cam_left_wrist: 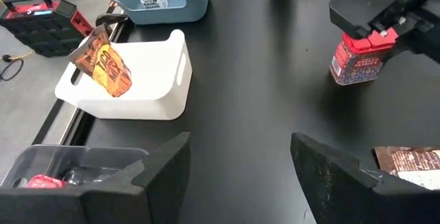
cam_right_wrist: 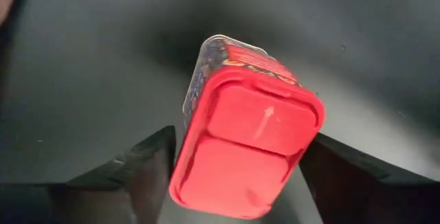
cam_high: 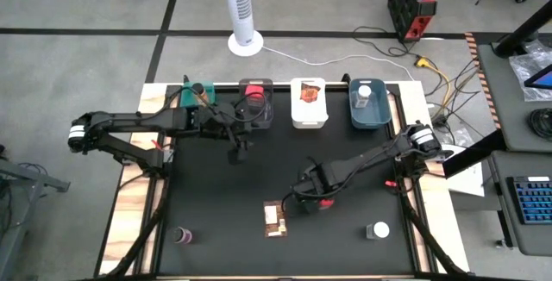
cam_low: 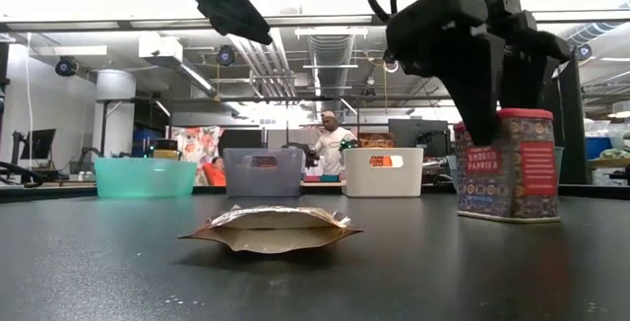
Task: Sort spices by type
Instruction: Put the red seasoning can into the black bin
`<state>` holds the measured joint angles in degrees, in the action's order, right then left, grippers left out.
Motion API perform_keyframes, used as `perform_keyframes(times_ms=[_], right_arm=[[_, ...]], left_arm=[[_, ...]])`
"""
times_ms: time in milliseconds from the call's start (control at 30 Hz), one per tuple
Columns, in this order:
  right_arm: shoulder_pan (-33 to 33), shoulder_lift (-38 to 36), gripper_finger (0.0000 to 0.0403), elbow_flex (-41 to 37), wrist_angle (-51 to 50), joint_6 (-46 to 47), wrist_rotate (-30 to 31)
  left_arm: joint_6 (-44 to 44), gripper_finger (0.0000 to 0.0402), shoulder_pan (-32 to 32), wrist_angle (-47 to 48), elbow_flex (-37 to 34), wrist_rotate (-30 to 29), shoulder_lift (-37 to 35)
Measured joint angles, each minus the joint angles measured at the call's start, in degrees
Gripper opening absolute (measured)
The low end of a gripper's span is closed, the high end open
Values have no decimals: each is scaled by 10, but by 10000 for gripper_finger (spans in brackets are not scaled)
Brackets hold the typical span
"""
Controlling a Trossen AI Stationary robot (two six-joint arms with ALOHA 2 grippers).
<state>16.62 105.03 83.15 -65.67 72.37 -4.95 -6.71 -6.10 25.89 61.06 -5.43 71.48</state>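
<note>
Your right gripper is straddling the red tub, jaws not yet clenched; closing off-centre is risking tipping it

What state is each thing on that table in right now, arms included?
Red tub: upright on the table, between the right gripper's fingers.
Right gripper: jaws either side of the tub, grip unclear.
Left gripper: open, empty.
Brown packet: lying flat.
White-capped jar: standing loose.
Dark-capped bottle: standing loose.
White bin: holds an orange packet.
Blue bin: holds a jar.
</note>
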Motion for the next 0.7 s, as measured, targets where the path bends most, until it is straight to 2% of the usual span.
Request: perform_keyframes(times_ms=[233,400,633,700], right_arm=[[0,14,209,0,-3,-45,0],[1,4,208,12,1,-132,16],[6,-38,220,25,-5,-259,90],[6,-54,220,28,-3,-294,112]], left_arm=[[21,233,0,-1,0,0,0],[7,233,0,-5,-1,18,0],[-17,233,3,-111,-35,188,0],[-18,233,9,-148,-58,206,0]])
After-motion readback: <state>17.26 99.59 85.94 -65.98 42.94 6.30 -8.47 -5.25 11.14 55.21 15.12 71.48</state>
